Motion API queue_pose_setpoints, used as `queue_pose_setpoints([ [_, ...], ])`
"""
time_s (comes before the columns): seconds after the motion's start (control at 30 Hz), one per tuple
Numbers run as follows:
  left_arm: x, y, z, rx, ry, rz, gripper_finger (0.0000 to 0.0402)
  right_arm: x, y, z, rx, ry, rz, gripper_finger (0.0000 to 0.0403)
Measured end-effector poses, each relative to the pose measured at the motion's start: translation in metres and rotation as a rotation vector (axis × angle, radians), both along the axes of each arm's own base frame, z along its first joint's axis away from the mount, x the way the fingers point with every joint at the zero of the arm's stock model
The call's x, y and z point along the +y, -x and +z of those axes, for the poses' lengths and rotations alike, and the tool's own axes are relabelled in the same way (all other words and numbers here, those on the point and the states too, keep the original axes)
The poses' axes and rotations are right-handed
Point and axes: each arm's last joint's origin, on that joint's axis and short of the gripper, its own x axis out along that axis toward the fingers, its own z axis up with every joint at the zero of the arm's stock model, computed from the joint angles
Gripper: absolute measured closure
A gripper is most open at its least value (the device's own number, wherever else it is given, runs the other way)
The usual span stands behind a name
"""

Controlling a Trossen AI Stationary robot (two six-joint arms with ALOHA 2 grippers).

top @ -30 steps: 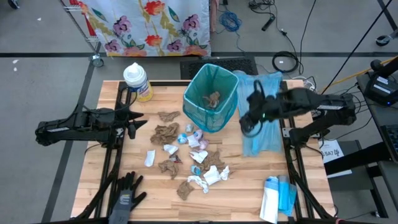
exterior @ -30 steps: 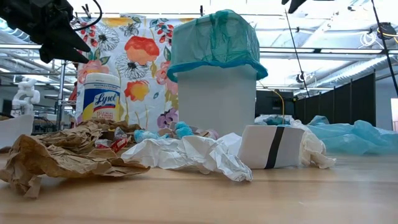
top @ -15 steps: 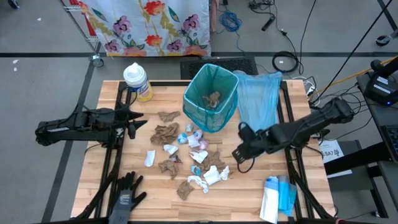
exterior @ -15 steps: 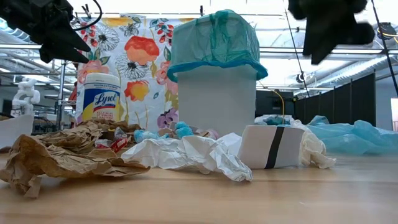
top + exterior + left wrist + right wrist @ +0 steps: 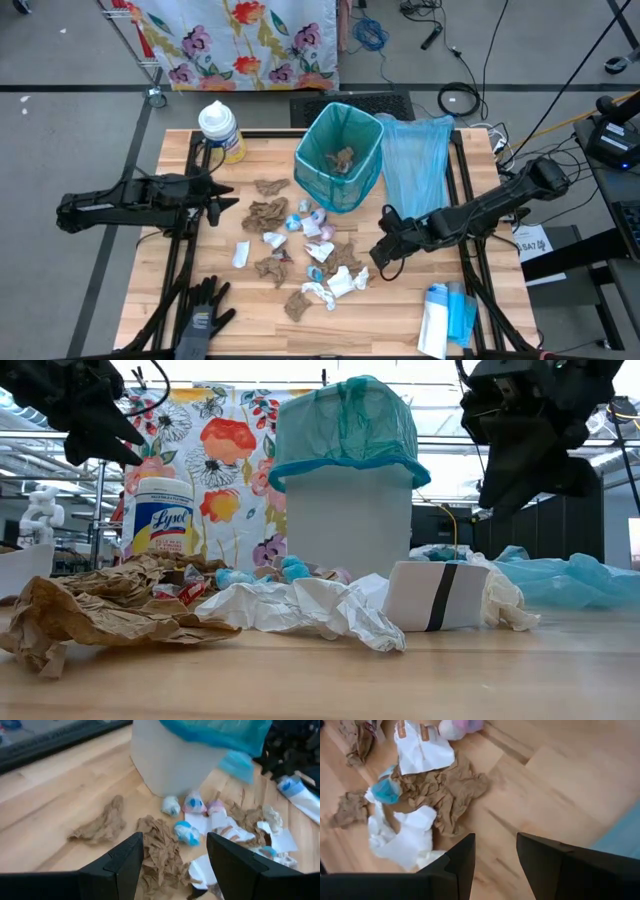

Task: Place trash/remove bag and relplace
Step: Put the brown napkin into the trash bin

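1. Wooden bench [image 5: 210, 290] carries a white waste bin [image 5: 340, 155] lined with a teal bag [image 5: 318, 172]; the bin stands at the far middle of the bench. One brown paper wad [image 5: 343, 158] lies inside the bag.
2. Trash [image 5: 305, 245]: brown paper wads, white tissues and light blue and pink wrapper bits lie scattered on the bench just in front of the bin, toward the near edge. None of it is held.
3. Right pincer [image 5: 380, 252]: fingers apart, nothing between them. It hangs above the bench at the right edge of the trash scatter, near a brown wad [image 5: 445, 790] and white scraps [image 5: 407, 837]. In the low view it sits above bench level, right of the bin [image 5: 525, 450].
4. Left pincer [image 5: 213, 200]: fingers wide apart, empty. It waits over the left side of the bench, pointing toward the bin; its wrist view shows brown wads [image 5: 160, 852] and the bin base beyond the fingers [image 5: 125, 865].
5. A loose light blue bag [image 5: 415, 160] lies flat on the bench just right of the bin.
6. Lysol wipes canister [image 5: 221, 130] stands upright at the far left corner of the bench.
7. Black glove [image 5: 200, 312] lies at the near left corner; a white and blue pack [image 5: 445, 318] lies at the near right corner.
8. Floral cloth [image 5: 240, 40] hangs beyond the far edge of the bench.
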Motion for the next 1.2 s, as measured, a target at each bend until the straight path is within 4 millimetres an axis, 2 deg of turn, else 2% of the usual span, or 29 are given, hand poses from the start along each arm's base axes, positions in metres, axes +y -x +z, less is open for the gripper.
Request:
queue_pose_setpoints([
  [0.3,0.0,-0.025,-0.011,0.114,0.132,0.039,0.0182,-0.019,-0.006,0.0,0.02,0.095,0.075,0.0268],
  [0.57,0.001,-0.041,-0.016,0.145,0.149,0.046,0.0182,-0.022,-0.007,0.0,0.023,0.123,0.116,0.0268],
  [0.73,0.001,-0.044,-0.019,0.182,0.127,0.027,0.0182,-0.022,-0.008,0.001,0.01,0.135,0.14,0.0268],
  [0.9,0.002,-0.049,-0.019,0.204,0.01,-0.064,0.0182,-0.021,-0.011,0.003,-0.03,0.147,0.168,0.0268],
  [1.07,0.002,-0.059,-0.019,0.199,-0.074,-0.126,0.0182,-0.02,-0.013,0.004,-0.054,0.156,0.188,0.0268],
  [1.2,0.003,-0.07,-0.029,0.27,-0.07,-0.133,0.0182,-0.016,-0.015,0.006,-0.085,0.15,0.196,0.0268],
])
